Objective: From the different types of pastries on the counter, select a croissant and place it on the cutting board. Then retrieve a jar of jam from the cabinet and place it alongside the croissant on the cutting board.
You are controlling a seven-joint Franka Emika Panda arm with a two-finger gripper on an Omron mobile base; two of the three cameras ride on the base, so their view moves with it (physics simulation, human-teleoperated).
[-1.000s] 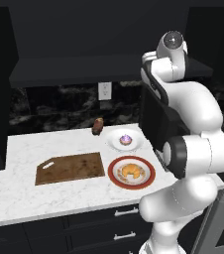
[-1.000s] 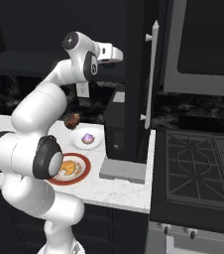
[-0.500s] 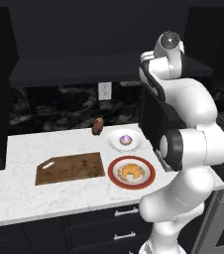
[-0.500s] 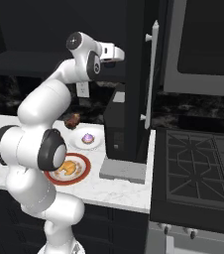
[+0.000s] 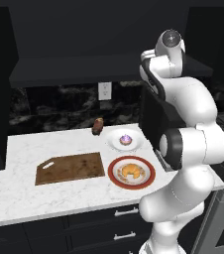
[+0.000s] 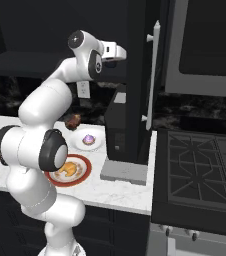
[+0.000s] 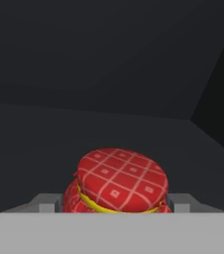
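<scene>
The jar of jam, squat and red with a checked cloth cap, stands on the dark cabinet shelf in the hand view. My gripper straddles it, and the grey fingertips sit against its left and right sides. In the right base view my raised arm reaches its hand into the upper cabinet. The golden croissant lies on a red-rimmed plate on the white counter. To its left lies the brown cutting board, with nothing on it.
A purple-frosted cupcake sits on a white plate behind the croissant. A dark brown pastry stands near the backsplash. The open dark cabinet door with its long handle stands right of my arm. The stove is further right.
The arm's upper joints have shifted slightly as the hand reached a little deeper into the cabinet. The pastries, plates and board have not moved.
</scene>
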